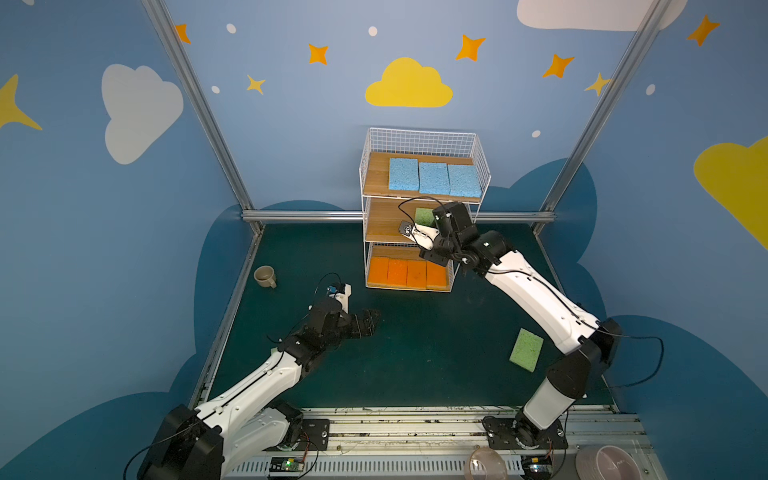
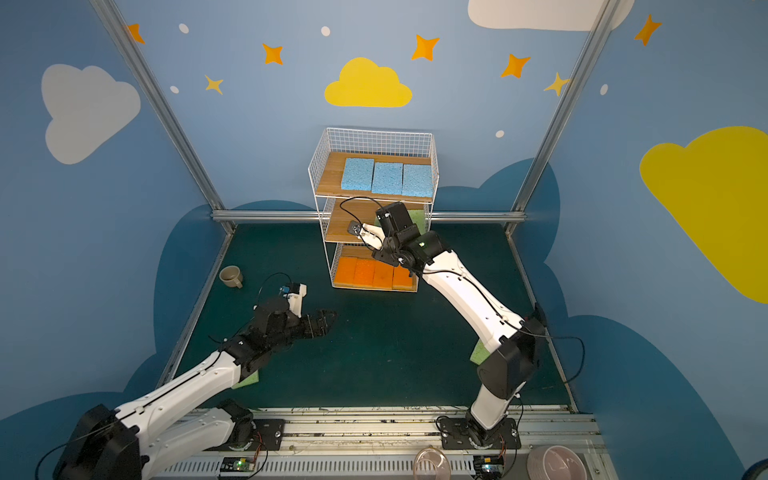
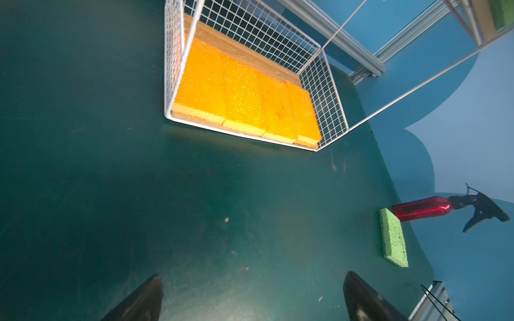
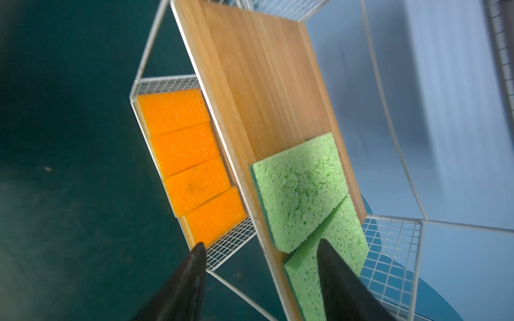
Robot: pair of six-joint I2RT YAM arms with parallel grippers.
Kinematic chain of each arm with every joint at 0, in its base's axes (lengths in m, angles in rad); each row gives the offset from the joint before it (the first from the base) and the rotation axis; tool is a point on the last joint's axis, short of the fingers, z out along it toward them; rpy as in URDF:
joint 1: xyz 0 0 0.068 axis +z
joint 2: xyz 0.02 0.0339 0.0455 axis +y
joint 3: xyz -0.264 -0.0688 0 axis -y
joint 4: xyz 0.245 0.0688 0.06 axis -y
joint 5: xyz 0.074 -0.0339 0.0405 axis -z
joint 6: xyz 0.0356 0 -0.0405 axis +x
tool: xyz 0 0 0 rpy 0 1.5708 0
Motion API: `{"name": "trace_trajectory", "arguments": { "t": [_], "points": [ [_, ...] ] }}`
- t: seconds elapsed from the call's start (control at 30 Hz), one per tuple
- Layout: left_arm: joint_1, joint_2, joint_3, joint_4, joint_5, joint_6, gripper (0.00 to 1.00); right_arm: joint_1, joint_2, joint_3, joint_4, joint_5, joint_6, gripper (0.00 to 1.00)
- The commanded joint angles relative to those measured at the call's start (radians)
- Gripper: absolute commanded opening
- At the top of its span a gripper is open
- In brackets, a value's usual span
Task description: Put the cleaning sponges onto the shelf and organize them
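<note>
- Two light green sponges [image 4: 300,189] lie flat on the shelf's middle wooden board [image 4: 264,83]. They are side by side and touching, at the board's right end as the top views show it.
- The shelf [image 1: 422,143], a white wire rack, stands at the far edge of the dark green table [image 1: 415,365].
- Three light blue sponges [image 1: 434,178] sit in a row on its top tier.
- Four orange sponges [image 1: 407,273] with yellow edges sit in a row on the bottom tier.
- The right gripper [image 4: 261,243] is at the front of the middle tier with its fingers apart, clamped on nothing. One fingertip overlaps the nearer green sponge in the right wrist view, and contact cannot be told.
- A loose green sponge [image 1: 526,348] lies on the table beside the right arm, well apart from the shelf. A red spray bottle [image 3: 422,208] lies just beside it.
- Another green sponge [image 2: 246,380] shows partly under the left arm in a top view.
- The left gripper [image 1: 368,320] hovers over the table in front of the shelf, fingers wide apart and empty.
- A beige mug [image 1: 264,276] stands near the table's left edge.
</note>
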Motion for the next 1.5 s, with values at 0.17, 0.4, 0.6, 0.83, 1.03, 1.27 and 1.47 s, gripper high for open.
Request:
{"name": "trace_trajectory", "arguments": {
  "t": [0.17, 0.4, 0.6, 0.83, 1.03, 1.27, 1.47],
  "points": [
    [0.072, -0.024, 0.041, -0.27, -0.164, -0.143, 1.0, 0.079, -0.168, -0.196, 0.041, -0.13, 0.495, 0.66],
    [0.24, -0.083, 0.015, -0.393, -0.173, -0.222, 1.0, 0.081, -0.385, -0.711, 0.515, -0.365, 0.817, 0.66],
    [0.396, -0.181, 0.014, -0.611, -0.29, -0.255, 1.0, 0.079, -0.459, -0.917, 0.638, -0.343, 0.991, 0.66],
    [0.521, -0.199, -0.034, -0.68, -0.339, -0.24, 1.0, 0.078, -0.439, -0.988, 0.626, -0.388, 1.104, 0.66],
    [0.554, -0.122, -0.073, -0.597, -0.248, -0.268, 1.0, 0.076, -0.428, -0.97, 0.58, -0.42, 1.097, 0.66],
    [0.548, -0.085, -0.159, -0.434, -0.183, -0.31, 0.99, 0.066, -0.44, -0.987, 0.574, -0.443, 1.097, 0.66],
    [0.385, -0.007, -0.167, -0.297, -0.17, -0.357, 0.98, 0.031, -0.459, -1.014, 0.585, -0.45, 1.106, 0.66]
  ]
}}
